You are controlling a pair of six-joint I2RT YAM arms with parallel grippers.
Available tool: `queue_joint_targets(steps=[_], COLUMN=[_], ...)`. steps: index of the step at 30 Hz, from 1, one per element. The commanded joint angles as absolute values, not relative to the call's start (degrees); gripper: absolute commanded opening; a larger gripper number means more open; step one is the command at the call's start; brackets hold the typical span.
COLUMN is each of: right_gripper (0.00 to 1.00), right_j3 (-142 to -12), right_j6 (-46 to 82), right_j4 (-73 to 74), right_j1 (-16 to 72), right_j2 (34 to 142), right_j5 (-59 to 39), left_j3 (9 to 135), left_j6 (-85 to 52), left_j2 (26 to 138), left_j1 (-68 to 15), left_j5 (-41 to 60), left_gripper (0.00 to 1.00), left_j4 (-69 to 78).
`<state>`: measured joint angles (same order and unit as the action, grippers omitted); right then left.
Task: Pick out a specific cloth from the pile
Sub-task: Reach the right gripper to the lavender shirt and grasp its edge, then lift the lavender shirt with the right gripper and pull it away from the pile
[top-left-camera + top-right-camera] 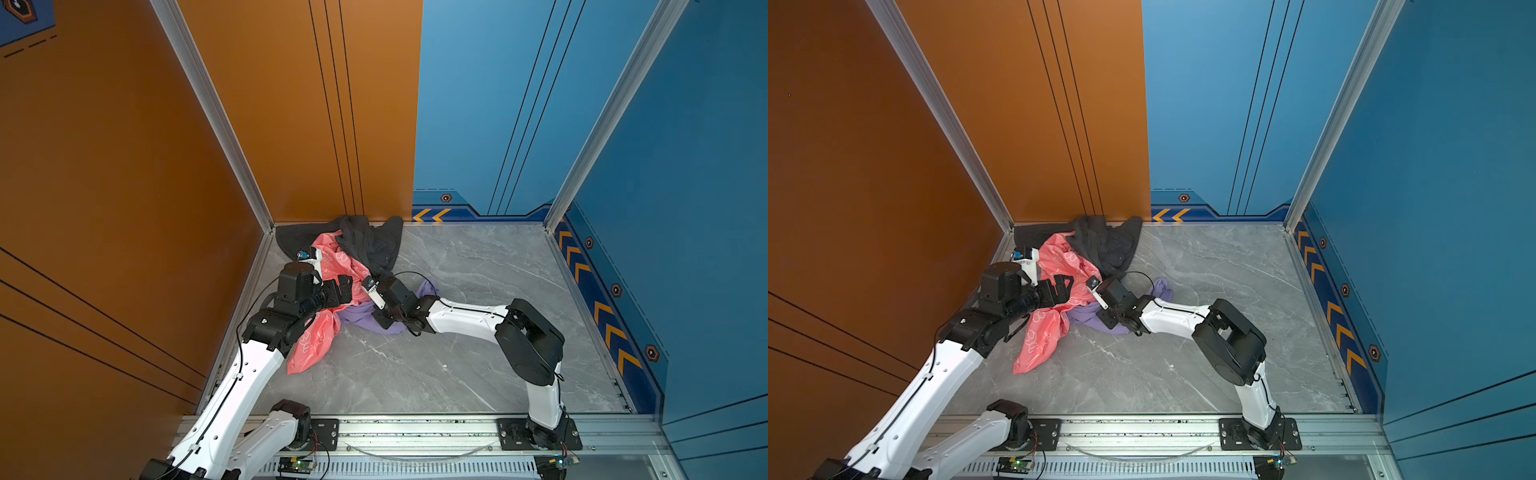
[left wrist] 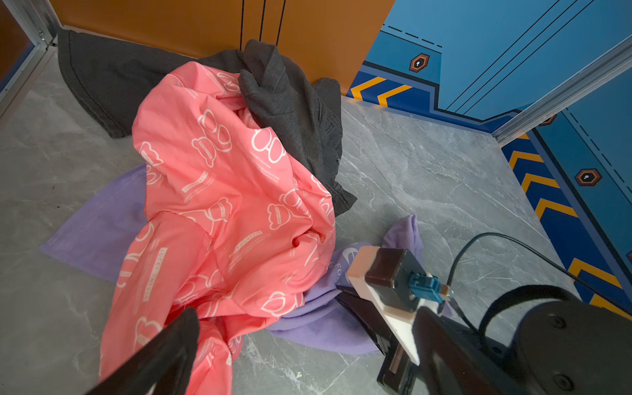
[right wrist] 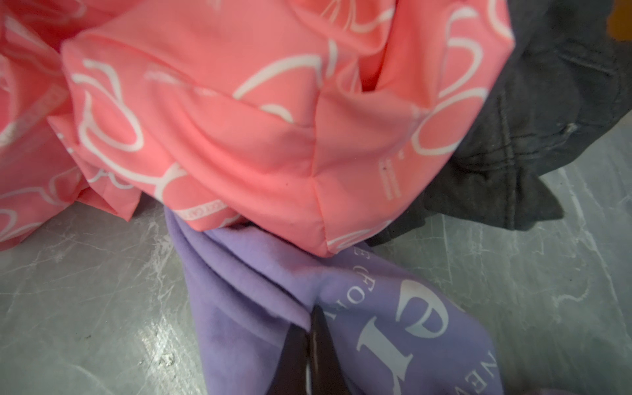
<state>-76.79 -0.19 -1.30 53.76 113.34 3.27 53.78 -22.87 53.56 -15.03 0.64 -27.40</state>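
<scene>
My right claw [image 3: 313, 325] is pinched together on a fold of the lavender cloth [image 3: 246, 301], whose fabric puckers at the grip. That cloth lies on the grey marble surface [image 1: 457, 340] at the near edge of the pile [image 1: 345, 266], partly tucked under the coral-pink cloth [image 1: 328, 270], with the black garment [image 1: 370, 241] heaped behind it against the orange back wall [image 1: 291, 124]. My left claw [image 1: 344, 288] hangs with its jaws wide apart high above the coral-pink cloth, holding nothing.
</scene>
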Motion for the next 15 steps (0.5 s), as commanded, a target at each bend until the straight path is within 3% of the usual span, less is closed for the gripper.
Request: queue_joint_targets(steps=[1, 15], right_gripper=[0.00, 0.00], right_j3=[-75.6, -75.9], right_j6=[-0.2, 0.1], right_j4=[2.6, 9.0], right_j1=[54.2, 54.3], right_j2=[109.5, 99.3], right_j5=[2.7, 2.3], left_j3=[53.1, 53.7], left_j6=[-23.8, -24.5], left_j2=[52.2, 50.9], left_j1=[-14.3, -12.7], left_j5=[0.8, -0.1], left_gripper=[0.98, 0.98], left_j4=[-26.2, -24.6])
